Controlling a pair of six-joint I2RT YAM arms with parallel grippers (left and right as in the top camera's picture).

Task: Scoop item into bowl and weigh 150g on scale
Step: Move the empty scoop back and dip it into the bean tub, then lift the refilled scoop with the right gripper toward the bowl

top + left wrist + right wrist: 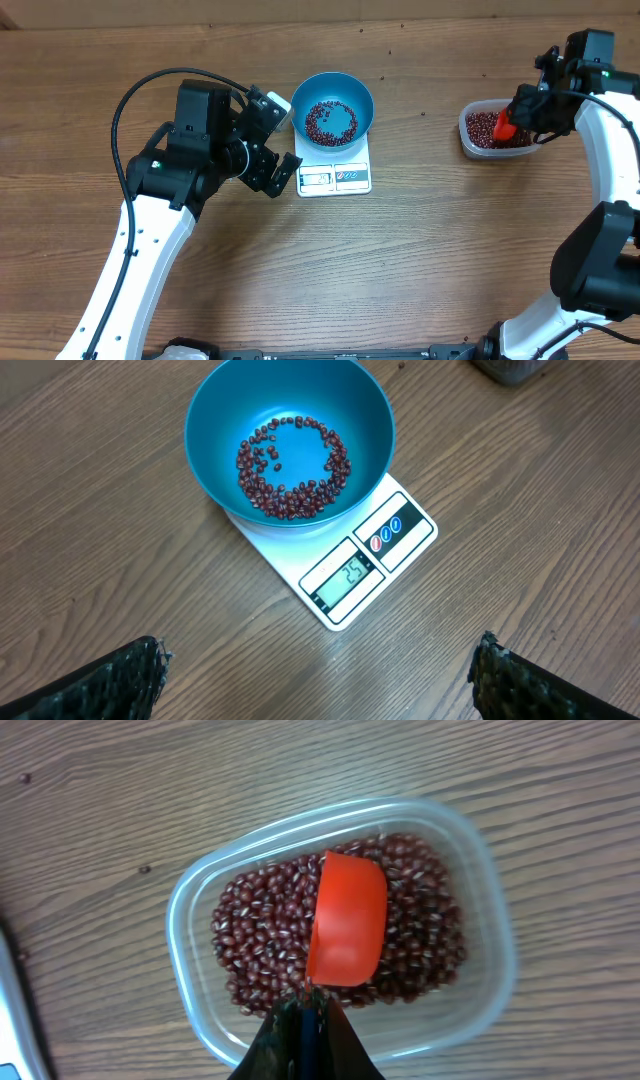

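The blue bowl stands on the white scale, with a thin ring of dark red beans on its bottom. In the left wrist view the bowl, its beans and the scale, display lit, lie ahead of my left gripper, which is open with only bare table between its fingers. It sits just left of the scale. My right gripper is shut on the handle of an orange-red scoop, held over the beans in the clear tub.
The clear tub sits at the far right of the wooden table, about a bowl's width right of the scale. A few stray beans lie on the wood near it. The right arm rises along the right edge.
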